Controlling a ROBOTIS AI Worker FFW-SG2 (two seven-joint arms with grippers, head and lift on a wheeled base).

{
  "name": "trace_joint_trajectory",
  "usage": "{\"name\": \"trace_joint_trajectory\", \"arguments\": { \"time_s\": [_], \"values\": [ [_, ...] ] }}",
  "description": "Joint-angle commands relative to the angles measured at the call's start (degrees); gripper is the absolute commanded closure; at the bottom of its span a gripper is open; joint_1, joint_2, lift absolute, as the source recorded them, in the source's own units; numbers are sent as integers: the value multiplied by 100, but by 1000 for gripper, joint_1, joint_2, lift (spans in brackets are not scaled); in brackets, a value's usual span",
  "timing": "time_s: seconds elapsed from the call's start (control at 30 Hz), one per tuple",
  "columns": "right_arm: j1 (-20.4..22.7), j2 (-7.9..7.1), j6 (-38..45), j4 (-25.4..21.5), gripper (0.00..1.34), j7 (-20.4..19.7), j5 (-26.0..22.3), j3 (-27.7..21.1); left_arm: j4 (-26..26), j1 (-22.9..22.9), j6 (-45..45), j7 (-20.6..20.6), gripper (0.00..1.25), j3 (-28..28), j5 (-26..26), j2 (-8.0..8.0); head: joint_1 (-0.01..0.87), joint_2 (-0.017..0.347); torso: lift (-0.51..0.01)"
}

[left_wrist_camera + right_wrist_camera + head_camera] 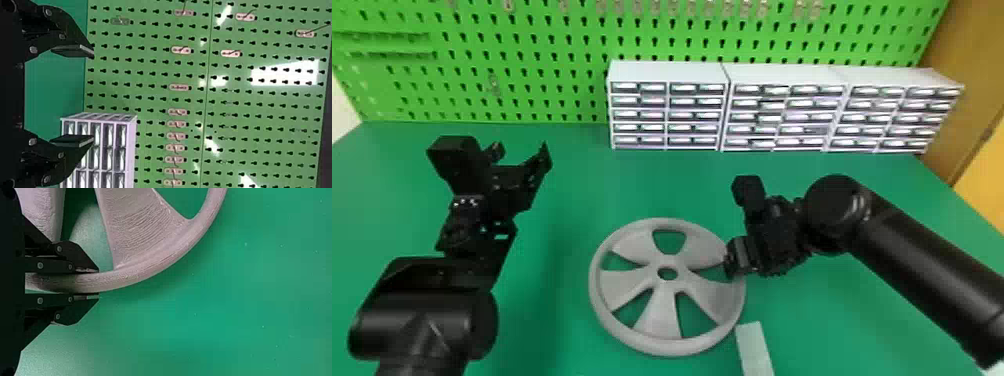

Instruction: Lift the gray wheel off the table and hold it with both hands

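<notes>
Green table [557, 200], pegboard [532, 60] behind; left pincer [522, 151] released, right pincer [729, 265] grasping gray wheel [658, 315]

Left arm [422, 315]: we reach forward from the bottom edge
Left gripper [521, 151]: we spread its fingers [74, 50] wide
Right arm [927, 270]: we angle inward from the right
Right gripper [730, 260]: we hold its fingers [74, 265] close together
</notes>
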Motion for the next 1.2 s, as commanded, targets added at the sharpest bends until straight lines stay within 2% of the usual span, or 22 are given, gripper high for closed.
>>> {"name": "trace_joint_trajectory", "arguments": {
  "time_s": [0.0,0.2,0.3,0.5,0.77,1.03,1.17],
  "values": [
    [-7,0,-8,0,1065,0,-17,0,0,0,0,0,478,-6,0,0,711,15,-98],
    [10,26,-8,-9,1065,0,-34,-44,0,9,0,0,478,-6,9,0,711,15,-98],
    [63,88,-8,-35,1065,0,10,-150,0,9,0,0,478,-6,9,0,711,15,-98],
    [248,237,-43,-273,1076,0,502,-563,0,18,0,9,478,-6,9,0,711,15,-98],
    [669,598,-315,-791,1084,-9,1284,-1345,-9,35,0,9,478,3,26,0,711,15,-98],
    [1082,958,-737,-1275,1085,-9,2049,-1934,-26,35,0,17,478,3,35,0,711,15,-98],
    [1223,1081,-904,-1477,1085,0,2400,-2101,-35,35,0,26,478,-6,44,0,711,15,-98]
  ]
}}
